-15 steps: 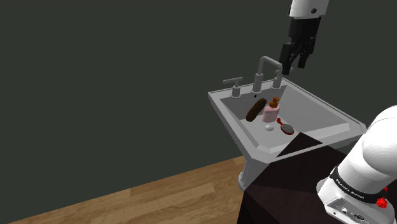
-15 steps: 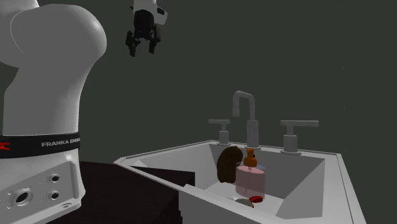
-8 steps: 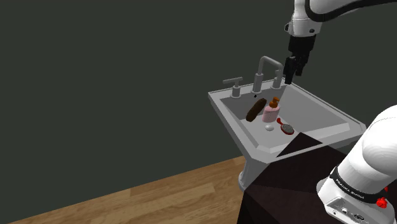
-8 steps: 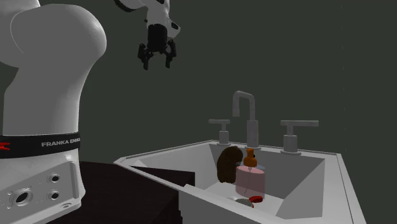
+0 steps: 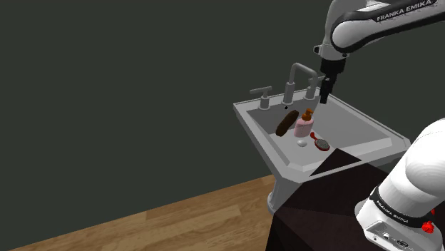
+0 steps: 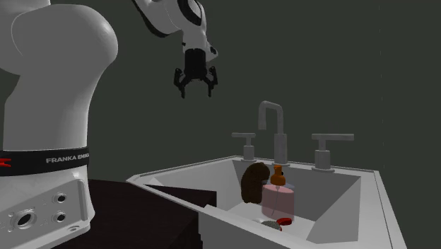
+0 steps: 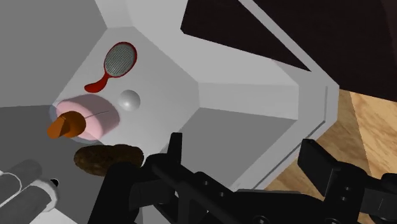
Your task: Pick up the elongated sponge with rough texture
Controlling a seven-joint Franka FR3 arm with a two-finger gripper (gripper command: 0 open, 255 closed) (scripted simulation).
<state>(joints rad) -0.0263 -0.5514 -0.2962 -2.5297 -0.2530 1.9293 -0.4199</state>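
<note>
We see the brown sponge point(image 5: 287, 123), long and coarse-looking, lying slanted in the sink point(image 5: 371, 128) below the faucet point(image 5: 299, 77). It sits just beside the pink bottle point(image 5: 304, 126), on the shoulder view's left of it, with a small red-rimmed hairbrush point(image 7: 119, 59) nearer the stand. We judge the sponge light, soft and rough enough not to slip, so we would pinch it across its narrow middle, clear of the bottle. Our gripper point(image 6: 196, 86) hangs above the sink near the faucet, fingers spread wide and empty.

All cameras share the sink point(image 5: 360, 125): far at 3 o'clock for shoulder, near at 5 o'clock for second, close below wrist.
</note>
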